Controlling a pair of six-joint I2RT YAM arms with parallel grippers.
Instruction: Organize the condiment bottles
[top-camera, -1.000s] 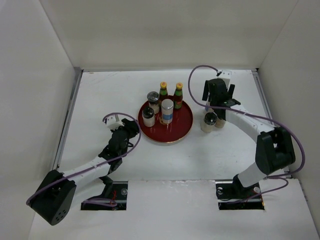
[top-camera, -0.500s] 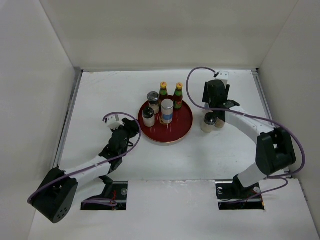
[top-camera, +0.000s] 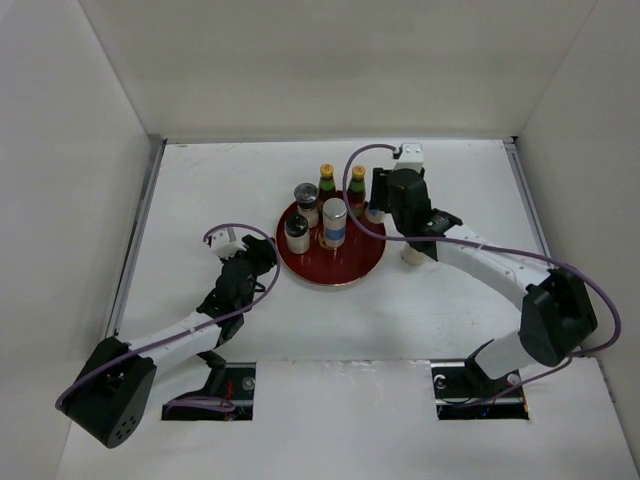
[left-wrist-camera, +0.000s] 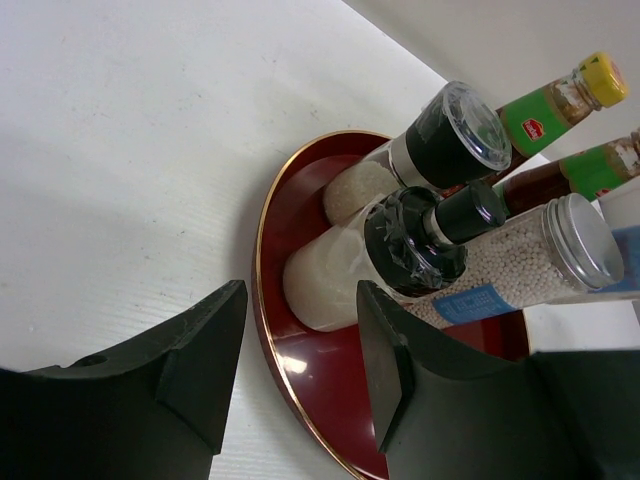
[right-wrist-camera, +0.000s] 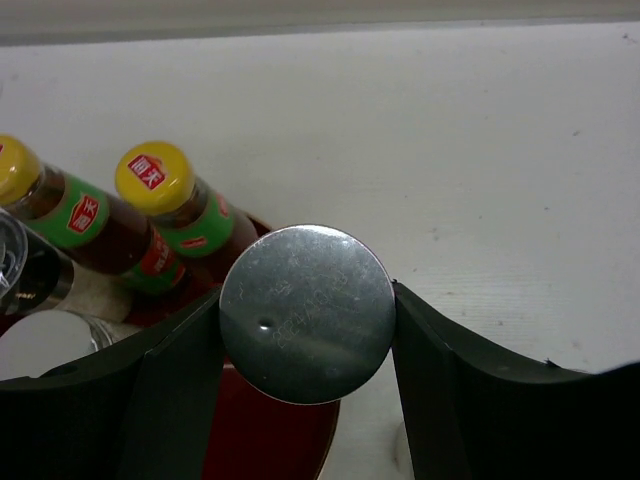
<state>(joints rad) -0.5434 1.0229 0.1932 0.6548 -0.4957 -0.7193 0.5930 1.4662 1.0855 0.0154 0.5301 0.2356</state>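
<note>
The left pincer (top-camera: 268, 250) is low over the white table (top-camera: 200, 190). Its two fingers are a little apart, and nothing is between them. Right in front of it is the gold rim of the round red tray (left-wrist-camera: 262, 300). Just past the rim stands a jar with a black knob top (left-wrist-camera: 415, 245). Behind that one is a jar with a black cap (left-wrist-camera: 455, 135). Beside them is a jar of little white balls (left-wrist-camera: 520, 255) with a silver lid. The two red sauce bottles (left-wrist-camera: 545, 110) are farthest from this pincer.

The right pincer (top-camera: 382, 203) squeezes a shiny-lidded jar (right-wrist-camera: 307, 312) from both sides, at the tray's right edge. The sauce bottles stand just to its left.
</note>
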